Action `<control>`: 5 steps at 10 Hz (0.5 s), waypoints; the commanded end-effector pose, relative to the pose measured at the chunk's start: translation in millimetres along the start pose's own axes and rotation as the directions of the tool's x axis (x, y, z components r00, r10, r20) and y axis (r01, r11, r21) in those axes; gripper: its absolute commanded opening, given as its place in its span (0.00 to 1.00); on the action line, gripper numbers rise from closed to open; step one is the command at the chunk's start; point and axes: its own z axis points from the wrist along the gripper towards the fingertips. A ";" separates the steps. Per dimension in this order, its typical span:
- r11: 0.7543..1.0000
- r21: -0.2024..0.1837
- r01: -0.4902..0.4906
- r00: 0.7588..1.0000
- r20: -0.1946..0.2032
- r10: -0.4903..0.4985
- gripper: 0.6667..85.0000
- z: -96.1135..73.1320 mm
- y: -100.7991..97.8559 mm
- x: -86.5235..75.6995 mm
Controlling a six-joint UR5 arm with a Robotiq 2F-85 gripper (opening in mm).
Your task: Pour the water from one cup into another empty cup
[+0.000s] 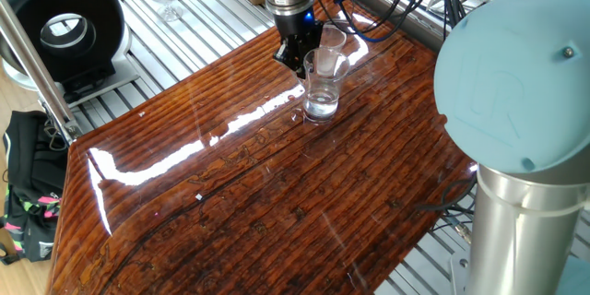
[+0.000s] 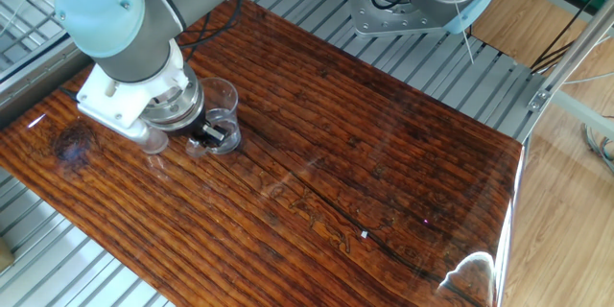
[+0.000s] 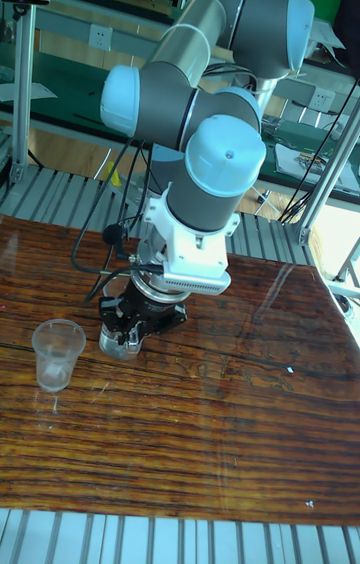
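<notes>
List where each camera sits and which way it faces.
One fixed view: high beside the robot's base, looking down across the table to the gripper at the far edge; a blue-capped joint fills the right.
The other fixed view: high, looking down at the tabletop; the arm shows at the left.
Tall fixed view: raised above the table, facing the robot across the table; the whole arm shows, with a small cup on the left.
Shared: all show the gripper and the table.
</notes>
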 end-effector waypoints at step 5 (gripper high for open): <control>0.999 -0.043 0.030 1.000 0.003 -0.030 0.25 -0.7 10.0 -0.8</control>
